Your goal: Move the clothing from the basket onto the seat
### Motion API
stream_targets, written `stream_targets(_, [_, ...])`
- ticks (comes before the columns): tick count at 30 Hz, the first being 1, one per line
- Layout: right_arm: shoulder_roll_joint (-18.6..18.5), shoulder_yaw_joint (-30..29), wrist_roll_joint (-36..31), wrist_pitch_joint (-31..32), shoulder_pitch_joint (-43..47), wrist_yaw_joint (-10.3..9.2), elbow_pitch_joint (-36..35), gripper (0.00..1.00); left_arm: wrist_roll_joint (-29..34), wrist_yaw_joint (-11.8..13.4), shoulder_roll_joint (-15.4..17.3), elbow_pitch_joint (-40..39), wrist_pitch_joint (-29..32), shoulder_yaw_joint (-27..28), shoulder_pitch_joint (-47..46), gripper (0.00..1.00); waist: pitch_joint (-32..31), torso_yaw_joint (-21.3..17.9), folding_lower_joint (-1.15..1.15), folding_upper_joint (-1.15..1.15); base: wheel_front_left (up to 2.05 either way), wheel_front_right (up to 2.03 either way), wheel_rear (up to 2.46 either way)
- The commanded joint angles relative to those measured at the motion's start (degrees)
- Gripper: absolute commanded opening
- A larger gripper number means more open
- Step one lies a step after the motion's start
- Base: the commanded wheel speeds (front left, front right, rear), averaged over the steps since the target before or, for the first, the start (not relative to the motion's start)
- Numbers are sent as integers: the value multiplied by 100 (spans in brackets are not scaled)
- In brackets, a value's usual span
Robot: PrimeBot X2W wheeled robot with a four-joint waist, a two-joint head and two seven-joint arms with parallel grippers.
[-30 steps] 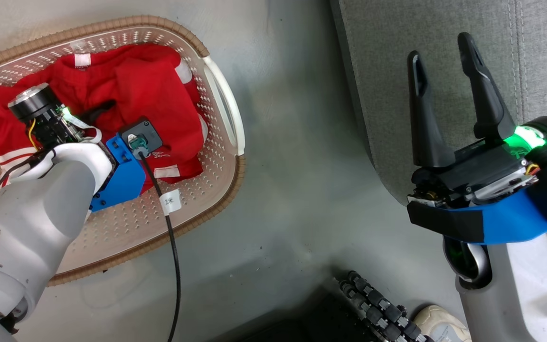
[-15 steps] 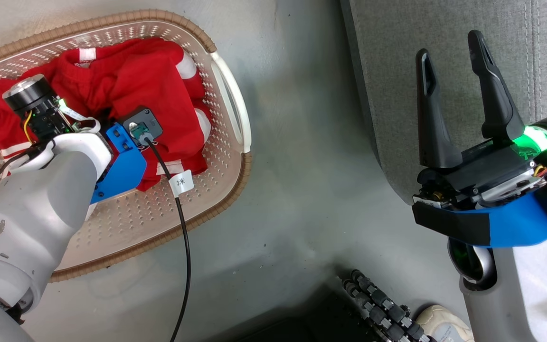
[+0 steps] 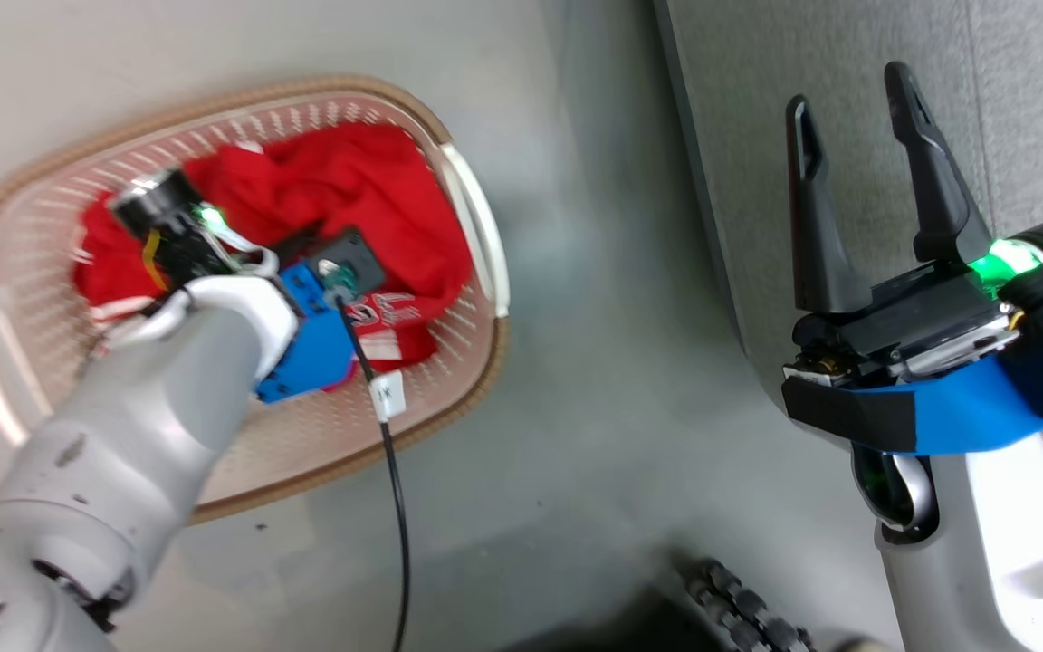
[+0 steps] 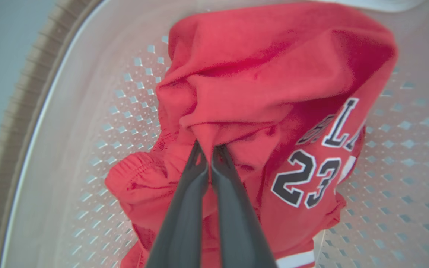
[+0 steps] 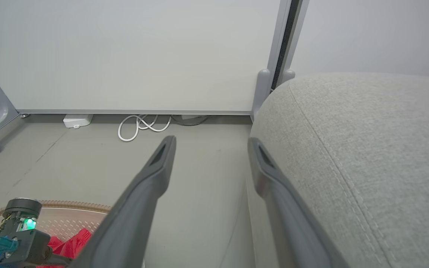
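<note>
- Inside the perforated basket [image 4: 69,123], I find the red clothing [image 4: 274,67] bunched, "23" showing in dark, white-edged numerals.
- Left gripper [image 4: 207,149] clamped on a fold of it.
- Right gripper [image 3: 850,91] spread apart by the grey seat [image 3: 1038,109].

Grey floor [image 3: 594,362] held the basket [image 3: 349,460], the seat [image 3: 757,136] well apart, and a white cable [image 5: 140,126] coiled by the wall.

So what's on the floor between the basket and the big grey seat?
Just bare grey floor: nothing lies between the basket and the seat. The head view shows that strip plainly.
</note>
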Motion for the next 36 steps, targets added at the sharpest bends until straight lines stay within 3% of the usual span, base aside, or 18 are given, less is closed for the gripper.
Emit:
stream_targets(1, [-5, -31, -85, -24, -4, 0, 71, 100, -104, -3, -92, -20, -156, -4, 114, 0, -374, 258, 0, 0, 0, 0, 0])
stream_targets(14, [-8, -182, -349, -24, 392, 0, 605, 100, -834, 43, -536, -341, -659, 439, 587, 0, -1827, 880, 0, 0, 0, 0, 0])
stream_targets(26, [-7, -306, -416, -24, 1025, 0, 936, 100, -1047, 304, -309, -1859, -662, 1439, 1447, 0, -3198, 1356, 0, 0, 0, 0, 0])
stream_targets(36, [-7, -397, -400, -24, 1444, 0, 1045, 100, -940, 359, -215, -2755, -663, 2207, 1946, 0, -3968, 1590, 0, 0, 0, 0, 0])
